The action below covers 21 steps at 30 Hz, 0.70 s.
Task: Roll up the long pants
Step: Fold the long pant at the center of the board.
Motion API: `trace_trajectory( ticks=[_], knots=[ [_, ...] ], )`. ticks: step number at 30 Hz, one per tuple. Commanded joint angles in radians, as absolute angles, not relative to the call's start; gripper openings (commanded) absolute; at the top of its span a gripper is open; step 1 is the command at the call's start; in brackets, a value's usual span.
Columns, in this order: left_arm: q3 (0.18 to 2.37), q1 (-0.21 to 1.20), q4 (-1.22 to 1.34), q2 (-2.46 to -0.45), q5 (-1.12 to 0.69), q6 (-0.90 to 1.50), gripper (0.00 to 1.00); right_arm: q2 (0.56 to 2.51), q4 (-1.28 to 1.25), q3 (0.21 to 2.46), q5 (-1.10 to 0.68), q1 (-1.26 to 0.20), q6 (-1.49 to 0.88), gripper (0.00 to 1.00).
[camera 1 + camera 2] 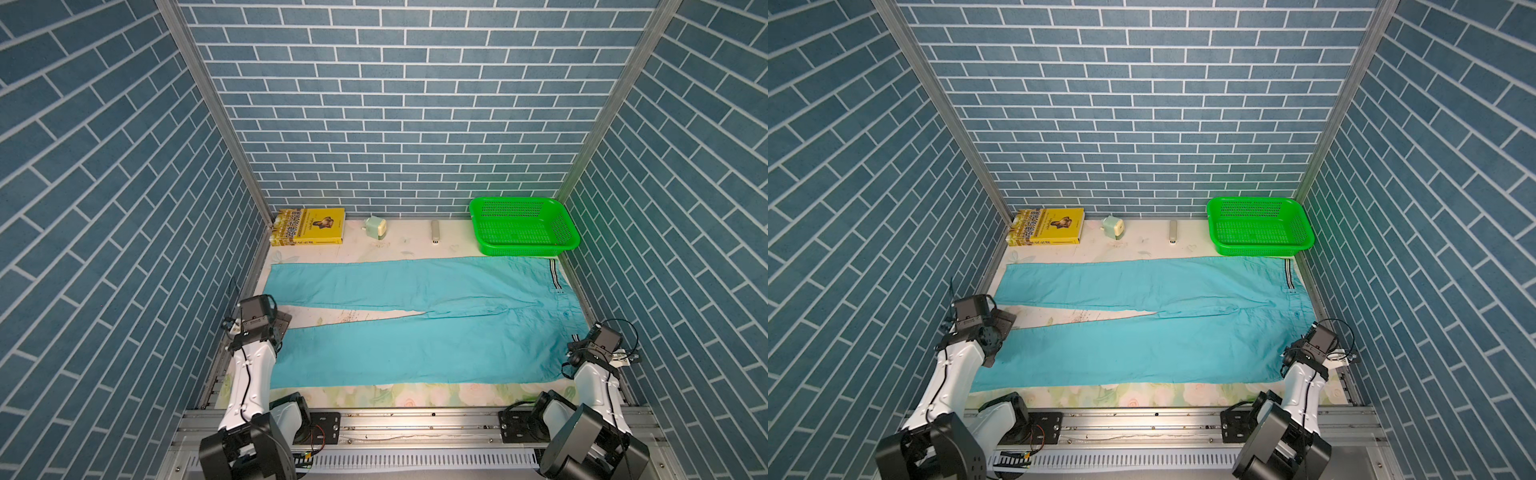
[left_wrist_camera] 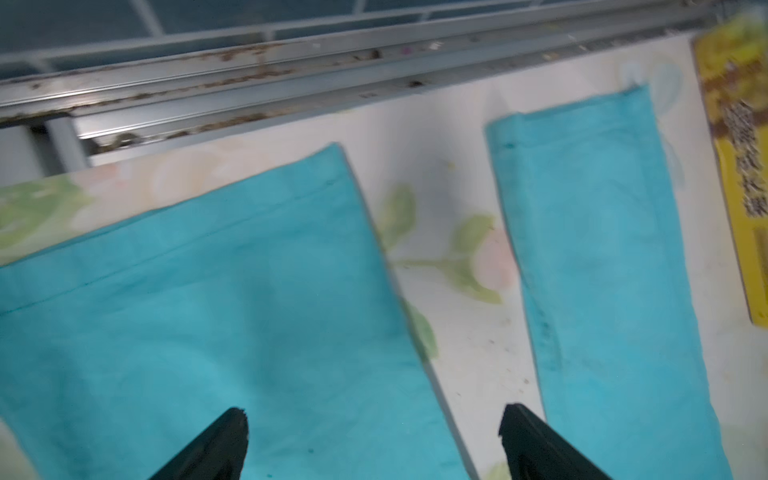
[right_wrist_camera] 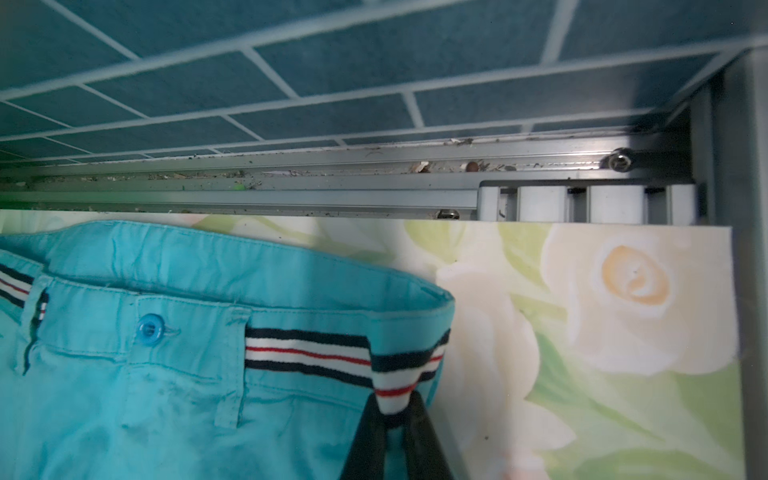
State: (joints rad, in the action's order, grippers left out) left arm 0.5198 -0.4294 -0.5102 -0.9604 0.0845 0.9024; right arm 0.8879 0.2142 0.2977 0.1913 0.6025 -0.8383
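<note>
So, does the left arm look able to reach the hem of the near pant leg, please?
Probably yes: the left gripper hangs open over the pants near that hem, and nothing lies in between.

Left arm (image 1: 249,374) extended forward, wrist low; left gripper (image 2: 374,428) jaws spread wide, holding nothing. Right arm (image 1: 594,386) extended forward, wrist low; right gripper (image 3: 395,411) pinched tight on the long pants (image 3: 166,395).
</note>
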Motion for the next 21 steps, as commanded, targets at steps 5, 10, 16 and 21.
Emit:
trace_trajectory(
  ticks=[5, 10, 16, 21],
  knots=[
    [0.531, -0.627, -0.537, -0.976, 0.086, 0.87, 0.98, 0.855, 0.234, 0.286, 0.161, 0.601, -0.855, 0.0],
    [0.456, -0.797, -0.493, -1.023, -0.043, 0.798, 0.95, 0.841, 0.263, 0.291, 0.196, 0.601, -0.867, 0.0],
    [0.461, -0.795, -0.508, -1.028, -0.025, 0.792, 0.94, 0.818, 0.293, 0.309, 0.205, 0.601, -0.878, 0.0],
    [0.506, -0.763, -0.624, -0.998, 0.086, 0.857, 1.0, 0.819, 0.291, 0.31, 0.202, 0.601, -0.884, 0.0]
  ],
)
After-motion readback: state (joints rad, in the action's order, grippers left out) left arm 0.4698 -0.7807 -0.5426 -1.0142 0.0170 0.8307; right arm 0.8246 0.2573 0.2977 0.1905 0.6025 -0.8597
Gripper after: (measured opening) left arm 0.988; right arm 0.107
